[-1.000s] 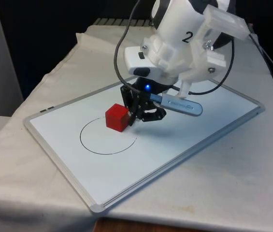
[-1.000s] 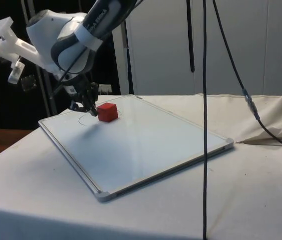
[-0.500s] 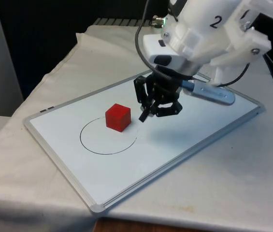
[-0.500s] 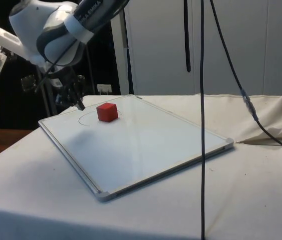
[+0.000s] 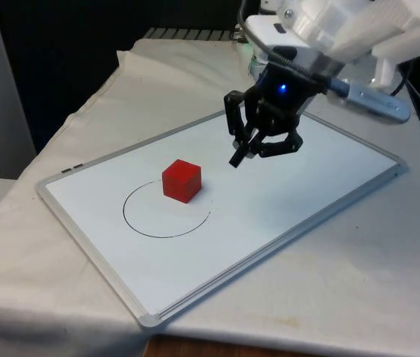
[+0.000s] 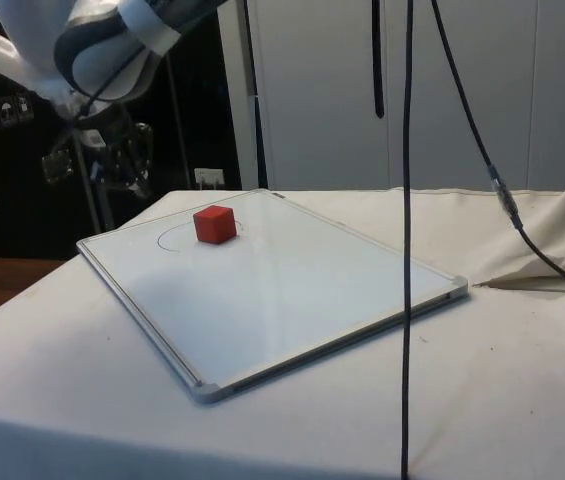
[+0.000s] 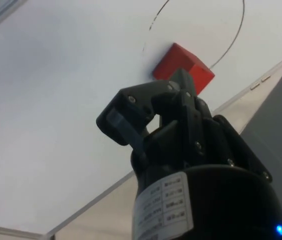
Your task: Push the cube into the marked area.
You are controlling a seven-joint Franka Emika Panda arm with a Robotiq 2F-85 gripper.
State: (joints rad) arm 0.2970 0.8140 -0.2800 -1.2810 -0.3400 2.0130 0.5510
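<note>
The red cube (image 5: 181, 181) rests on the whiteboard (image 5: 306, 186), straddling the far edge of the drawn black circle (image 5: 150, 230), partly inside it. My gripper (image 5: 238, 159) hangs in the air to the front view's right of the cube, well apart from it, fingers shut with nothing between them. From the side, the cube (image 6: 214, 224) stands alone at the circle's arc on the whiteboard (image 6: 292, 290). The wrist view has the cube (image 7: 196, 71) just beyond the shut gripper (image 7: 181, 81), with the circle line (image 7: 233, 39) curving behind it.
The whiteboard's metal frame (image 5: 150, 320) lies on the white cloth (image 5: 358, 282). Black cables (image 6: 406, 200) hang in front of the side camera. The cloth bunches up at the side view's right (image 6: 562, 250).
The gripper has drawn back from the cube's side, rising and moving to the front view's right. The cube has stayed where it was.
</note>
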